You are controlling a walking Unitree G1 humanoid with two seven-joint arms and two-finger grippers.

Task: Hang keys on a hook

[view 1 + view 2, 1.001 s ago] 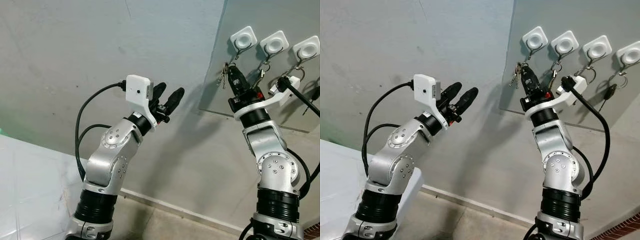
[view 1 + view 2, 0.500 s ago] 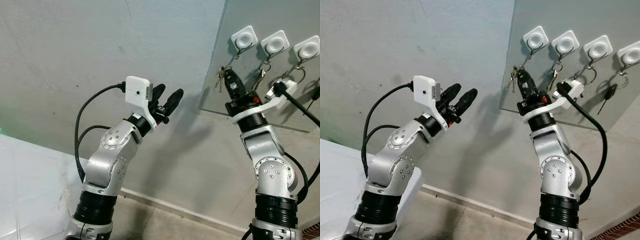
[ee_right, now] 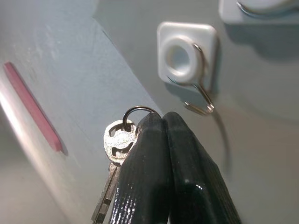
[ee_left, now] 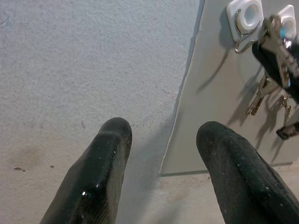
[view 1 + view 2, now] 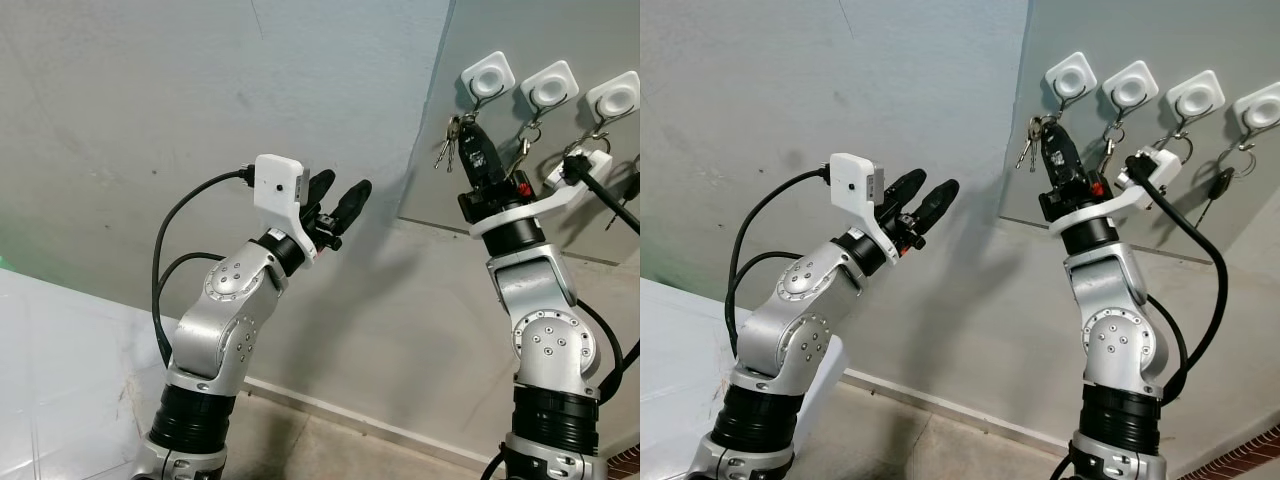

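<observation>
Wall: pale grey plaster (image 5: pixel 150 100), faintly stained, across the left and centre of the head views.
Panel: smoother grey board (image 5: pixel 1160 40) in the upper right of the head views, fixed flat against the wall; its lower edge runs across behind the right arm.
Floor: strip of tan floor (image 5: pixel 930 440) at the base of the wall, lower centre; a white glossy surface (image 5: pixel 50 370) at lower left.
Hooks: row of white square hook pads along the top right of the panel. The leftmost hook (image 5: pixel 1070 78) is bare, a wire hook curling beneath its pad. The next pads to the right carry rings and keys already hung (image 5: pixel 1110 140).
Right gripper (image 5: pixel 1053 135): raised to the panel, just below and left of the bare hook, fingers pressed together on the ring of the keys.
Keys (image 3: pixel 114 154): silver bunch on a thin wire ring, dangling beside the right gripper's fingertips; in the right wrist view the ring sits close below the bare hook (image 3: pixel 198 91), not on it.
Left gripper (image 5: pixel 335 205): held up at frame centre facing the wall, fingers apart, nothing between them.
Hard to make out: rightmost pad cut by the frame edge; a pink strip (image 3: pixel 32 105) in the right wrist view is not identifiable; whether the ring touches the panel cannot be told.
</observation>
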